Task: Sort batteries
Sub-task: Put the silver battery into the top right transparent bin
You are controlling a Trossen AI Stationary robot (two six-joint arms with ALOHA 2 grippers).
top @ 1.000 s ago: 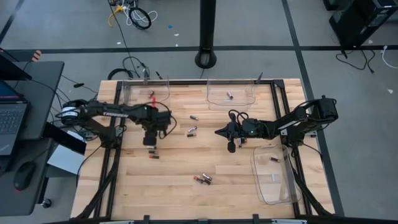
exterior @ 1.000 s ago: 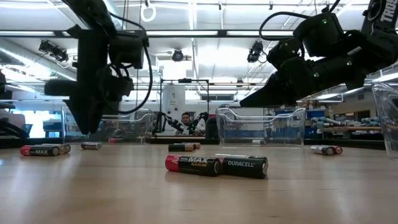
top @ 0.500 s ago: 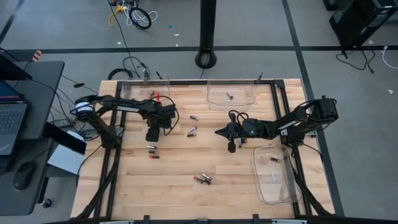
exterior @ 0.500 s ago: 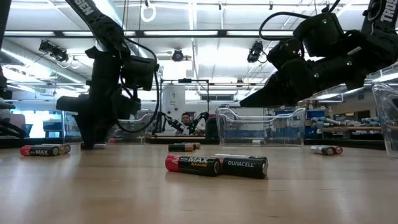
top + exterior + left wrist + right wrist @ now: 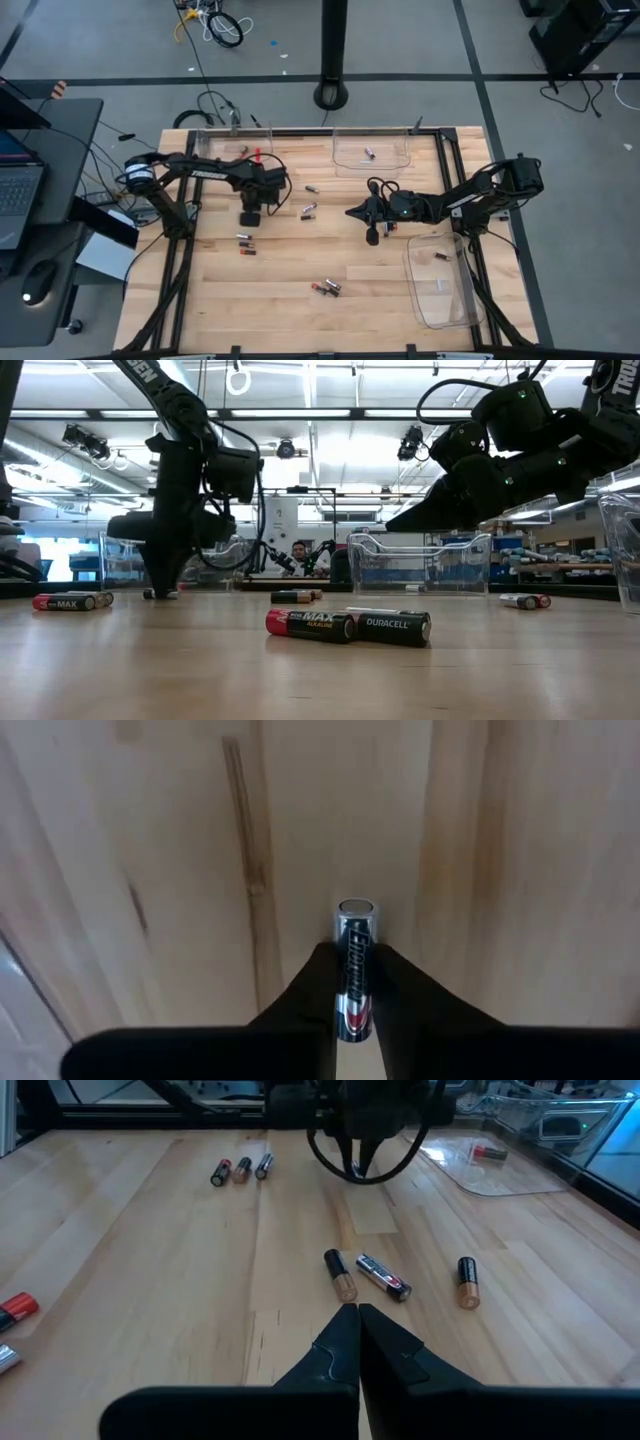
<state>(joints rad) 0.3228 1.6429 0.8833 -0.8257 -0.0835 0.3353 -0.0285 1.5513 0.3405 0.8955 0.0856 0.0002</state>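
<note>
Left wrist view | left fingers (image 5: 330,982) pinching battery (image 5: 355,965) | right fingers (image 5: 340,1342) pressed together, empty

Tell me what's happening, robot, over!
Left gripper shut on a silver battery, above the table. Right gripper shut, empty, hovering mid-table. Nothing blocking.

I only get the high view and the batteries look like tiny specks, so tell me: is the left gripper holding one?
Observer: Yes. The left gripper is shut on a silver battery, pinched between both fingers.
Operator: What does it say on it?
Observer: The lettering looks like Energizer.
Operator: And the right one?
Observer: The right gripper is shut with nothing between its fingers.
</note>
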